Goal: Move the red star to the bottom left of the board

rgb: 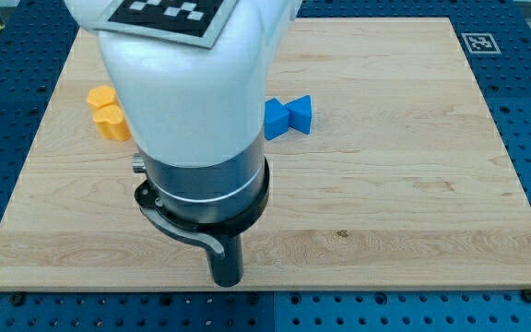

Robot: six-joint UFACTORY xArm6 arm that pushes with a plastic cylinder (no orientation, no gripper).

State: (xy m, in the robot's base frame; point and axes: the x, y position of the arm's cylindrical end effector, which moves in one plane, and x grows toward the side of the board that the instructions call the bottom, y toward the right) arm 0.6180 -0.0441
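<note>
The red star does not show in the camera view; the arm's white and dark body (196,111) hides the middle left of the board. My tip (227,282) is at the lower end of the dark rod, close to the board's bottom edge, left of centre. No block shows near the tip. The nearest visible blocks lie well above it.
The wooden board (413,184) lies on a blue perforated table. A yellow-orange block (109,112), shape unclear, sits at the upper left. Two blue blocks, a cube and a triangle, sit just right of the arm's body. A marker tag (478,41) is at the top right corner.
</note>
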